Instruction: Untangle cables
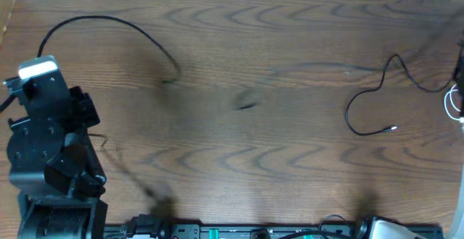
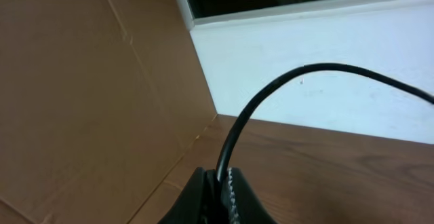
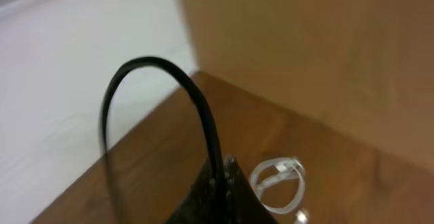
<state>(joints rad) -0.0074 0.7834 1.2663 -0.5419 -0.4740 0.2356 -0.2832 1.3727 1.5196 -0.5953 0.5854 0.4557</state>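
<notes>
Left gripper [image 2: 218, 180] clamps a thin black rubber cable [image 2: 325, 66] at the left edge, right gripper [image 3: 225, 171] clamps a second black cable [image 3: 204, 108] at the right edge, well apart.

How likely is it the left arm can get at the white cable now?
Probably not. The left gripper is shut on a black cable at the far left; the white cable lies at the far right edge.

Desk [image 1: 239, 166]: wood-grained, carrying thin cords.
Right side: black cable [image 1: 348, 114] is lying in a loop.
Right edge: white cable [image 1: 455, 103] is sitting coiled.
</notes>
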